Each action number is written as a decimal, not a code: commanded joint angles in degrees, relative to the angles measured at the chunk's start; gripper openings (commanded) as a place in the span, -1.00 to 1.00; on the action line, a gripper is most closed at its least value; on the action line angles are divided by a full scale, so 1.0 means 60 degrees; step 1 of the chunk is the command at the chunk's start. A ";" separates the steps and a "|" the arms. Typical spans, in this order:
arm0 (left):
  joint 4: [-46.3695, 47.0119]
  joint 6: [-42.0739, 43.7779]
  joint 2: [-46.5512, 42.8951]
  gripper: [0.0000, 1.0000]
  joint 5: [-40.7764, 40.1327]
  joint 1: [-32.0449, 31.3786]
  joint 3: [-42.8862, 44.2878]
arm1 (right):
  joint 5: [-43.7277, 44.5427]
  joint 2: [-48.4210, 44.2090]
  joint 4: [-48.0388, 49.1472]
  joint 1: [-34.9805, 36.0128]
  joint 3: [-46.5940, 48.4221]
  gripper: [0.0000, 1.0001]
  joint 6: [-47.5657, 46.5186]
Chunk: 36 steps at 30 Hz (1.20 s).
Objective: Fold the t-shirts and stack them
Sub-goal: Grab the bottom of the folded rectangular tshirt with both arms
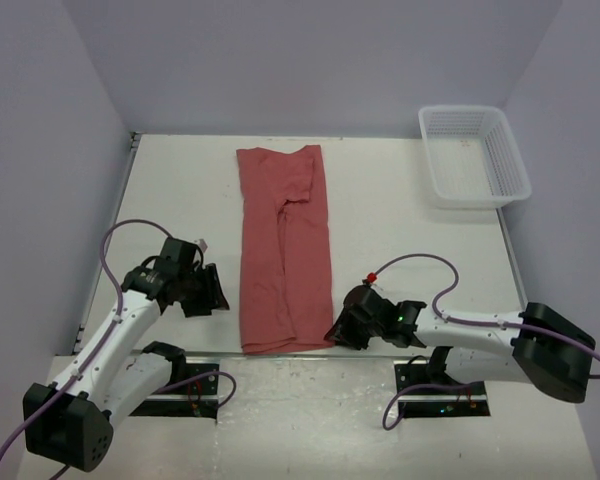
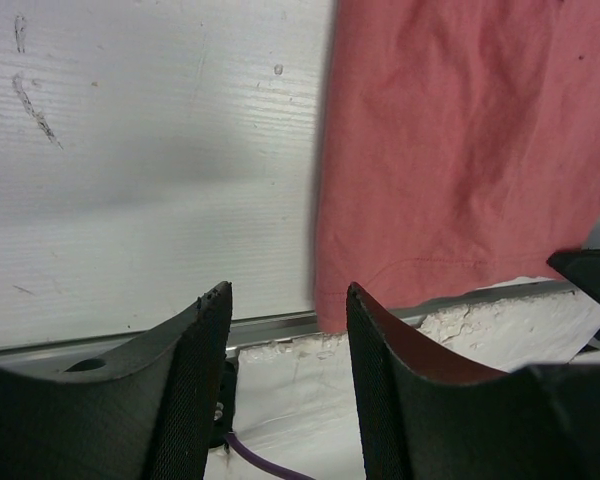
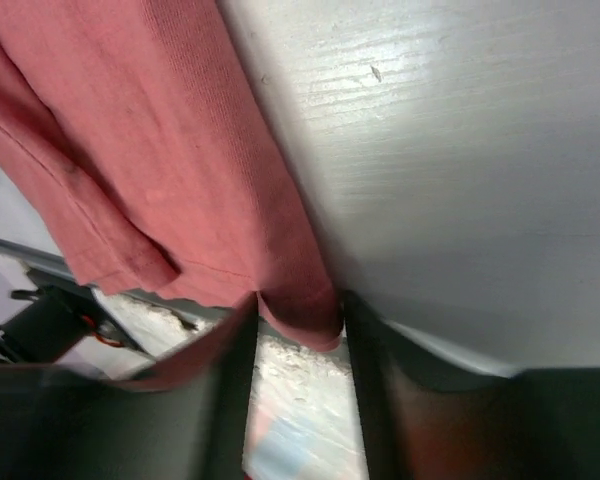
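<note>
One brick-red t-shirt [image 1: 283, 250] lies on the white table, folded lengthwise into a long narrow strip that reaches the near edge. My left gripper [image 1: 218, 292] hovers just left of the strip's near left corner. In the left wrist view that gripper [image 2: 285, 290] is open and empty, with the t-shirt [image 2: 460, 150] beside its right finger. My right gripper [image 1: 336, 333] sits at the near right corner. In the right wrist view the t-shirt [image 3: 180, 150] has its hem corner bunched between the fingers of the right gripper [image 3: 298, 300], whose jaws still stand apart.
A white mesh basket [image 1: 470, 197] stands at the far right corner of the table [image 1: 400, 230]. A metal rail [image 2: 270, 325] runs along the table's near edge, right under the shirt's hem. Grey walls enclose the left, back and right sides.
</note>
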 commanded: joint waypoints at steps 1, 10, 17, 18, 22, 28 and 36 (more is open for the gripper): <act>-0.0180 0.0137 0.0058 0.02 -0.0095 -0.0078 0.0316 | 0.0721 0.0577 -0.1206 0.0026 -0.0572 -0.47 -0.0198; -0.0589 0.0328 0.0540 0.02 -0.0226 -0.0414 0.0549 | 0.0778 0.0504 -0.1279 0.0026 -0.0572 -1.00 -0.0110; -0.1117 -0.0300 0.1155 0.04 -0.0315 -0.1482 0.1209 | 0.0881 0.0519 -0.1221 0.0026 -0.0470 -1.00 -0.0212; -0.1117 -0.0491 0.1287 0.03 -0.0329 -0.1992 0.1253 | 0.0896 0.0577 -0.1220 0.0026 -0.0412 -1.00 -0.0227; -0.0766 -0.1909 0.1727 0.04 -0.0139 -0.3327 0.1063 | 0.0852 0.0650 -0.1118 0.0026 -0.0309 -1.00 -0.0315; 0.0214 -0.2939 0.1553 0.08 -0.0139 -0.4414 0.0537 | 0.0896 0.0257 -0.1103 0.0026 -0.0483 -1.00 -0.0403; 0.0948 -0.3291 0.1771 0.08 -0.0109 -0.4619 -0.0343 | 0.0852 -0.0403 -0.1235 0.0026 -0.0865 -1.00 -0.0359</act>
